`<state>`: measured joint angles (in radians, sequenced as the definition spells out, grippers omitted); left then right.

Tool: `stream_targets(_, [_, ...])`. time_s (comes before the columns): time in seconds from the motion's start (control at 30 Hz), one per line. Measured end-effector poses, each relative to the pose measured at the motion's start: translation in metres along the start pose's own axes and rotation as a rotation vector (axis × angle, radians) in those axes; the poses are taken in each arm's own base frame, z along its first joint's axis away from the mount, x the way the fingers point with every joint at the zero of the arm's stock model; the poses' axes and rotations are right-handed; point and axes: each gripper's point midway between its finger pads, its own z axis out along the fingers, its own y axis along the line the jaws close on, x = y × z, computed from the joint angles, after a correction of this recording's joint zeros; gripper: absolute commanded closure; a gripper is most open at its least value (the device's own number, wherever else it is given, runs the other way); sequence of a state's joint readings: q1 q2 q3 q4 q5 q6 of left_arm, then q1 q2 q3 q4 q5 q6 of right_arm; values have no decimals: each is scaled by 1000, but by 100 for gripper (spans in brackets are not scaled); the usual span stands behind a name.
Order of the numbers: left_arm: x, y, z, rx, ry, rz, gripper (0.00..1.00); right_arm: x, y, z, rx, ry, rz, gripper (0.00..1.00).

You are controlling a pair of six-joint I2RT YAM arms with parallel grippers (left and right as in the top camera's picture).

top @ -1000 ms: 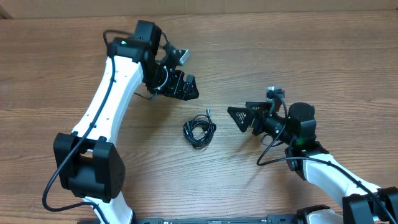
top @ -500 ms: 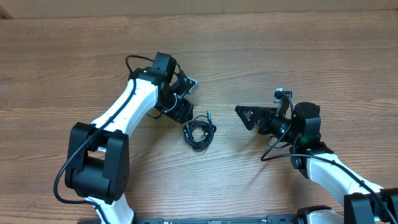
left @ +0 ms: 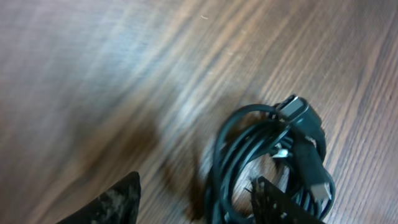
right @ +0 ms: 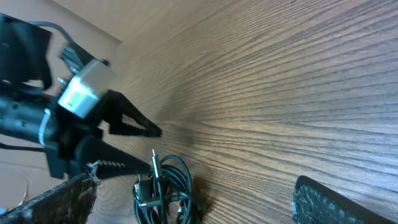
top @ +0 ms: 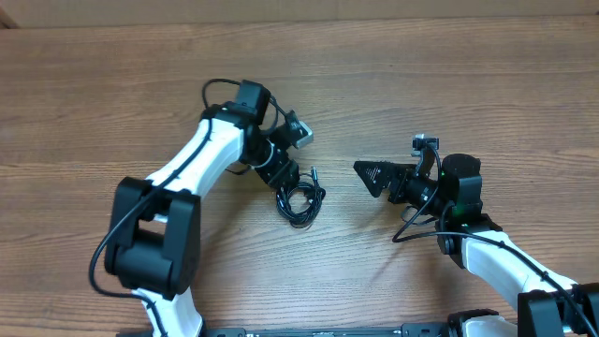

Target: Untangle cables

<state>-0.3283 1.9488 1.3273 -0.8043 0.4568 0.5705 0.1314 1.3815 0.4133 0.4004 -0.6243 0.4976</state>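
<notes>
Left gripper (top: pixel 284 175) has swung down onto the cables (top: pixel 300 200), a coiled black bundle lying mid-table (top: pixel 449 84) between both arms. Its jaws stand partly apart at the coil's edge. Right gripper (top: pixel 365 179) is spread wide, holding nothing. Risk: pinching several loops together would tighten the tangle. No legible writing.

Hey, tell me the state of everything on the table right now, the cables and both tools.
cables: one tangled coil, lying flat on the table, not held.
left tool: open, at the coil's edge, gripping nothing.
right tool: wide open, empty, apart from the coil.
</notes>
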Motion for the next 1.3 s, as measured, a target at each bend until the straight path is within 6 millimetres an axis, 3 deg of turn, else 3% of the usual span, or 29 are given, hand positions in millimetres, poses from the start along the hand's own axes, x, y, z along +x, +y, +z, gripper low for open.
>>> stream_targets(0.07, [4, -6, 12, 26, 28, 8, 65, 0, 0, 0, 0, 1, 1, 0])
stream_targets(0.1, [6, -9, 20, 42, 46, 15, 90, 0, 0, 0, 1, 2, 2, 0])
stream_targets(0.13, [8, -12, 27, 54, 63, 18, 96, 1, 0, 0, 2, 3, 3, 0])
stream_targets(0.23, [13, -18, 41, 70, 99, 28, 96, 3, -2, 0, 7, 12, 10, 0])
stream_targets(0.43, [14, -15, 38, 41, 125, -39, 96, 7, -4, 0, 16, 26, 24, 0])
stream_targets(0.53, [9, -7, 28, 9, 136, -98, 96, 9, -2, 0, 4, 39, 27, 0])
stream_targets(0.8, [-21, 5, -14, -36, 125, -158, 96, 16, 26, -1, -135, 90, 30, 4])
stream_targets(0.93, [-28, -3, -31, -13, 135, -97, 96, 17, 47, 8, -175, 71, -37, 4])
stream_targets(1.07, [-24, -22, -45, 73, 165, 20, 96, 20, 62, 20, -156, 28, -134, 13])
stream_targets(1.3, [-25, -33, -51, 154, 133, 174, 96, 11, 50, 27, -31, -57, -197, 18])
